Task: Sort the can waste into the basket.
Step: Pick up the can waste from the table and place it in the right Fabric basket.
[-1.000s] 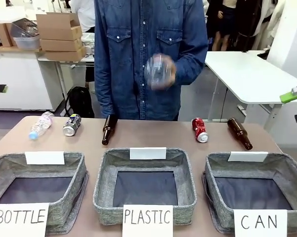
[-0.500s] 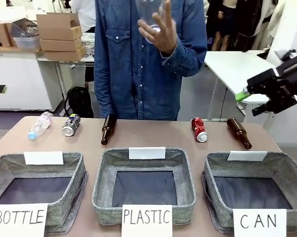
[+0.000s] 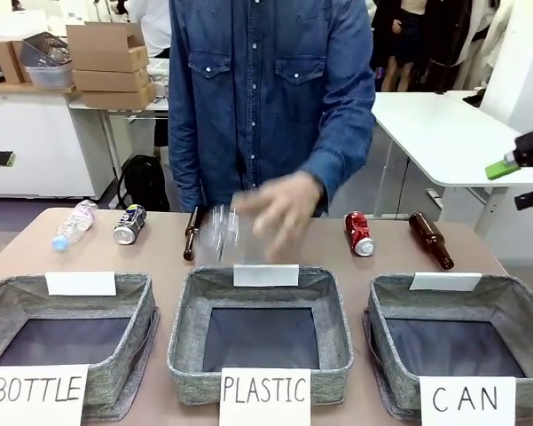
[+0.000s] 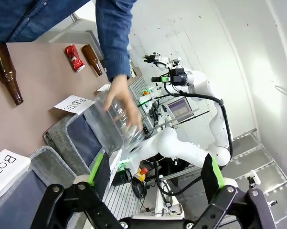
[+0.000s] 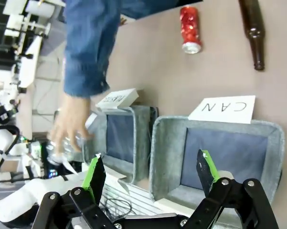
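Green pads tip both grippers; the right gripper [image 5: 150,174] stands with its jaws fully spread and empty, and its wrist view looks down on the basket [image 5: 160,162] carded CAN; in the front view it sits at the picture's right edge, whereas half a second earlier it reached farther inward. The left gripper [image 4: 155,168] is likewise fully spread and empty.

Nearest row on the table [image 3: 390,259]: BOTTLE basket [image 3: 137,306], PLASTIC basket [image 3: 188,306], then the basket at the robot's right, its dark floor bare; all three unchanged.

Just behind the PLASTIC basket's far rim: the person's hand [image 3: 279,211], motion-blurred, gripping a held clear bottle [image 3: 222,232]; half a second earlier this hand was raised at chest height.

Far row: the red can [image 3: 358,233] on its side, near the right brown bottle [image 3: 430,240]; the dark can [image 3: 129,224] between a lying clear bottle [image 3: 73,224] and the left brown bottle [image 3: 192,235]; both cans remain outside the basket, where they lay one second earlier.
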Motion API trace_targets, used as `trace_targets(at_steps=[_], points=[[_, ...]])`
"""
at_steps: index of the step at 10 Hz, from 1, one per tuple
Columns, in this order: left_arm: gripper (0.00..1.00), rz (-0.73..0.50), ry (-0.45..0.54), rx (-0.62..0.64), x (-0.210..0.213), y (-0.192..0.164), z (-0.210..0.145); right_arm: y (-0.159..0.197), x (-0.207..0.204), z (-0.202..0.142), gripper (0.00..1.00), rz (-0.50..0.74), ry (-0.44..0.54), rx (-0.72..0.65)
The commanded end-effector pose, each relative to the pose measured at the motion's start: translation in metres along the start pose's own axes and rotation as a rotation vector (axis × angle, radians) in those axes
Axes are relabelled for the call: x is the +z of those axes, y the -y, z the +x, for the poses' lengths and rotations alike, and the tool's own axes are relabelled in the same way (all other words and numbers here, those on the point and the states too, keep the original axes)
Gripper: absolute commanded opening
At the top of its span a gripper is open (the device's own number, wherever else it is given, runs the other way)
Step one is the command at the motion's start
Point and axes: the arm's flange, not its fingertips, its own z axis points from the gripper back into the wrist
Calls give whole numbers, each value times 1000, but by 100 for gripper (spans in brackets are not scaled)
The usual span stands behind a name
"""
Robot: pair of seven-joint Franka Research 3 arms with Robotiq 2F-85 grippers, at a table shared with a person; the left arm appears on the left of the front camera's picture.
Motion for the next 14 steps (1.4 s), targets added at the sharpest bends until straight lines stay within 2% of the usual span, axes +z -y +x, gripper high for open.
trace_targets(at_steps=[1,6,10,11,13,14], points=[[100,-13,-7,-18,1,2,0,-4,-14,-3,100,-67,-3,4],[100,-13,-7,-18,1,2,0,-22,-48,23,100,-29,-139,83],[100,-13,-7,-18,1,2,0,-7,-15,1,100,-17,-58,31],[100,-13,-7,-18,1,2,0,-10,-23,4,100,-49,-65,21],[100,-13,-7,-18,1,2,0,-28,-76,35,100,-173,-127,-28],[100,-13,-7,-18,1,2,0,-36,-102,50,100,-252,-124,-47]])
